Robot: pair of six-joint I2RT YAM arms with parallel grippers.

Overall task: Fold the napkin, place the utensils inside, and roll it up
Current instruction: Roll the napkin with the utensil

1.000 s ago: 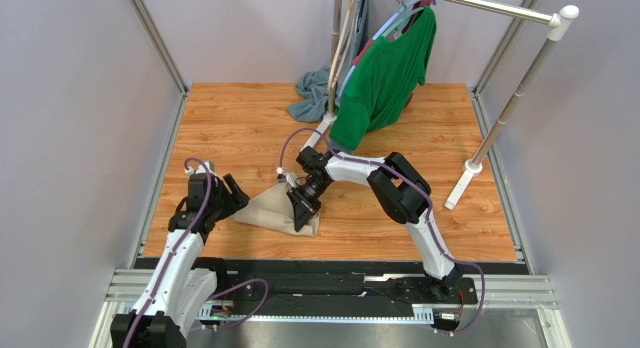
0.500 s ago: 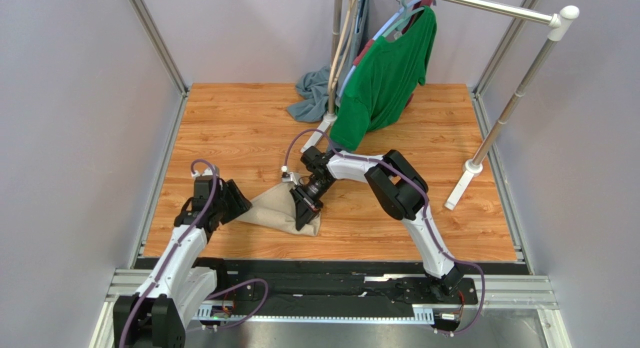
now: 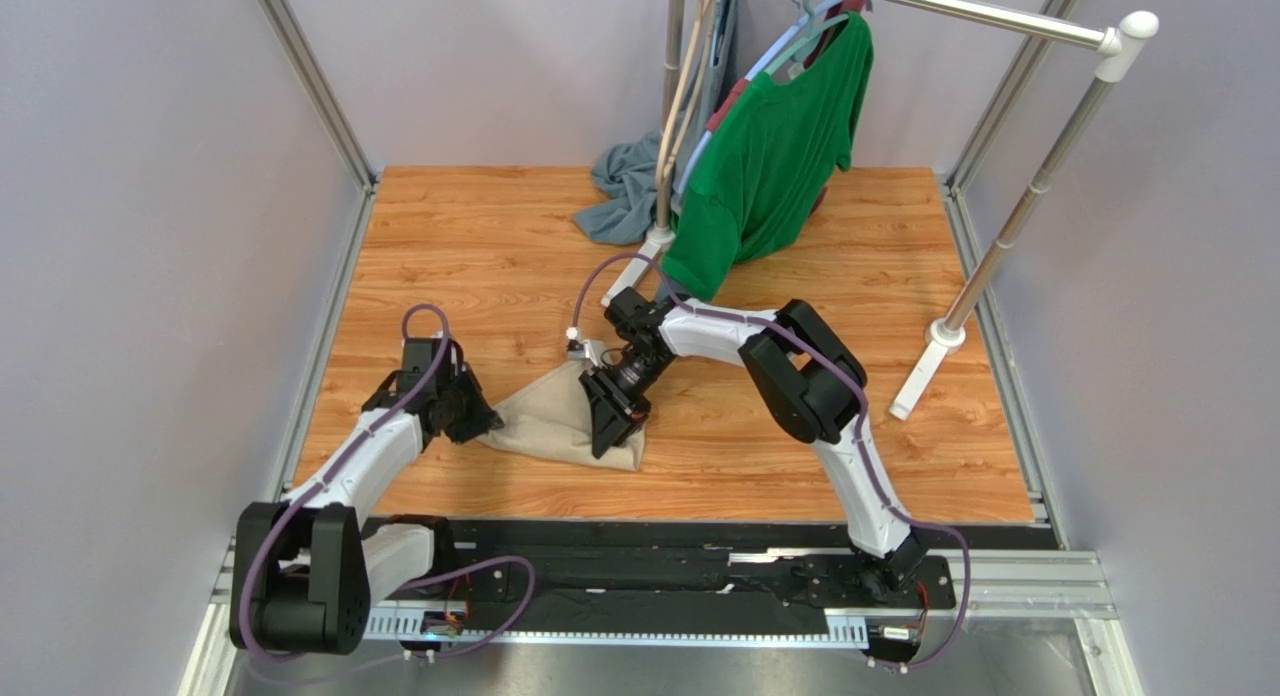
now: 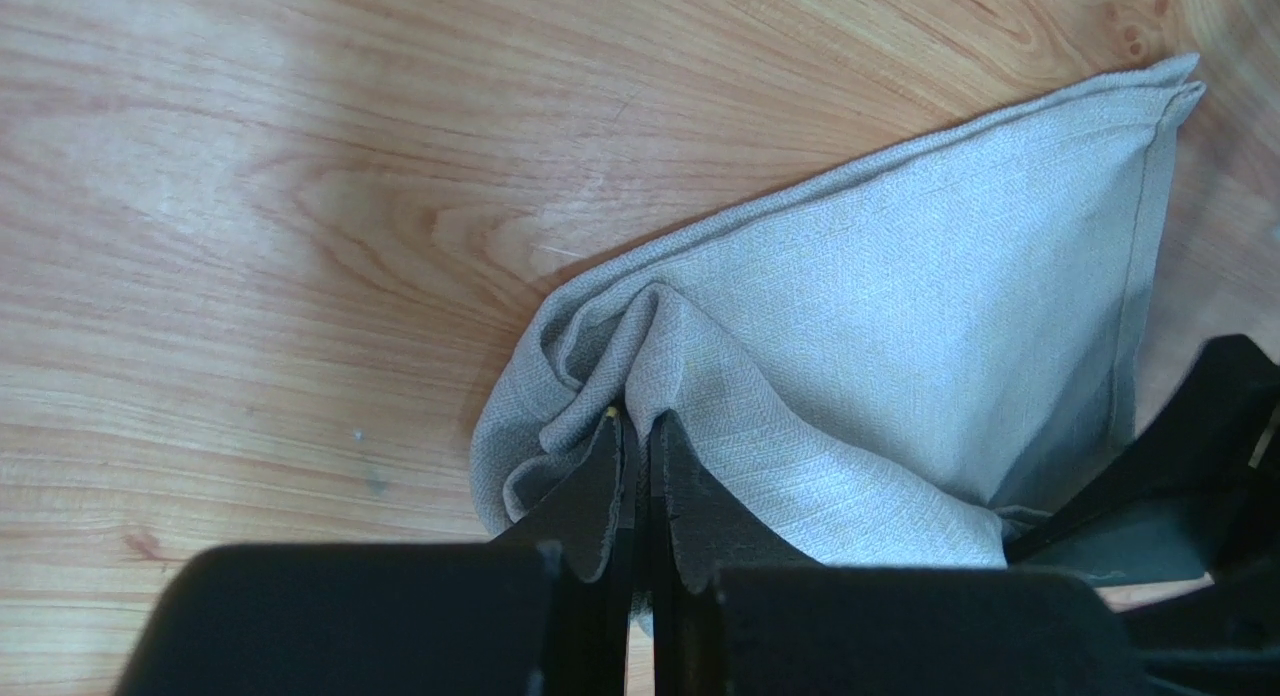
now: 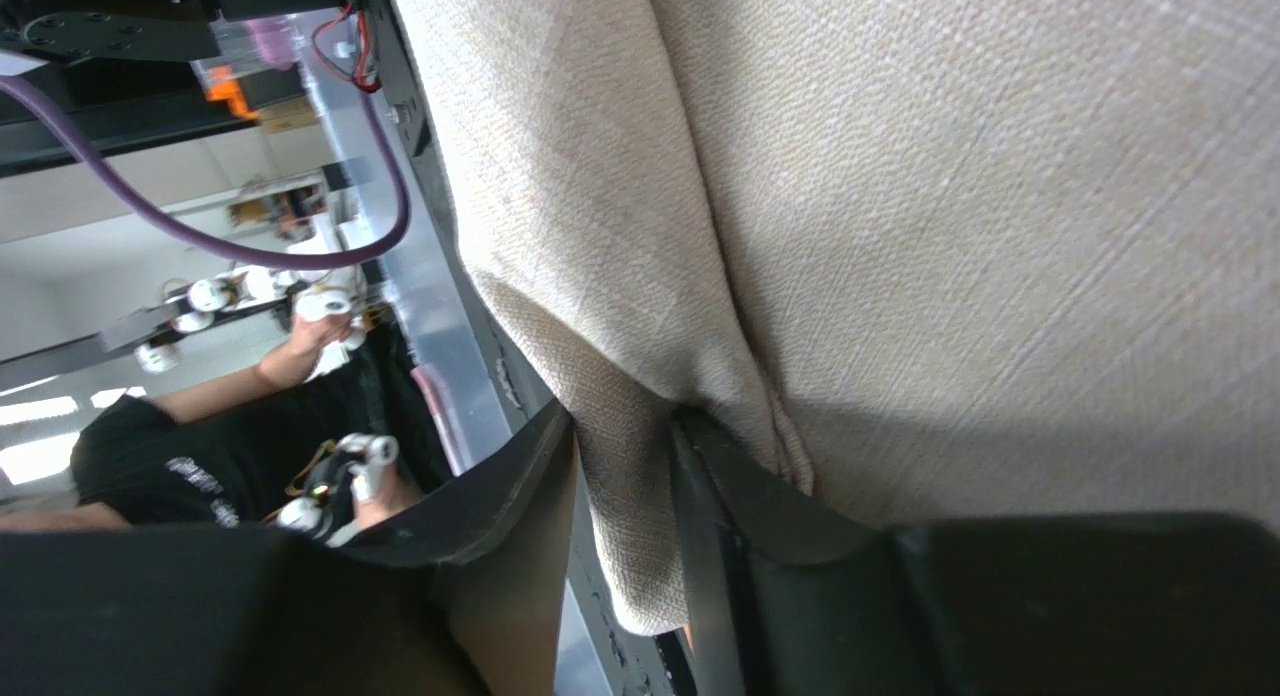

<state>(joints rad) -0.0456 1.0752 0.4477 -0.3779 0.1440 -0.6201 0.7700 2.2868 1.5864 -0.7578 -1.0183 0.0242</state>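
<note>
Napkin (image 3: pixel 553 414) sits on the counter (image 3: pixel 496 246) close to its near edge, left of middle, folded over into a rough triangle. Fork isn't visible in any view. It could be under the cloth or out of shot, can't say.

Left fingers (image 4: pixel 594 486) are fully closed, pinching a bunched ridge of fabric at the napkin's left end. The wrist view shows the cloth puckered into pleats right at the tips, with the rest lying flat on the wood. My read: that's an anchor grip, holding one end so the other arm can work against it.

Right fingers (image 5: pixel 721 486) are at the napkin's right end, angled down toward the near edge. They're part-way apart with a fold of cloth running down between them. The fabric looks to touch the inner faces, but I can't tell if it's clamped or just sitting loose in the gap. Cloth fills most of that view, so that end is probably raised a little off the counter.

Step looks like the fold stage, not finished: edges aren't square, and nothing is loaded or rolled.

Risk: the left pinch is on a bunch, not a clean corner, so any pull drags the pleats along. A loose right grip would drop its end.

Green shirt (image 3: pixel 774 141) and grey-blue cloth (image 3: pixel 616 186) are at the far edge, close together.
</note>
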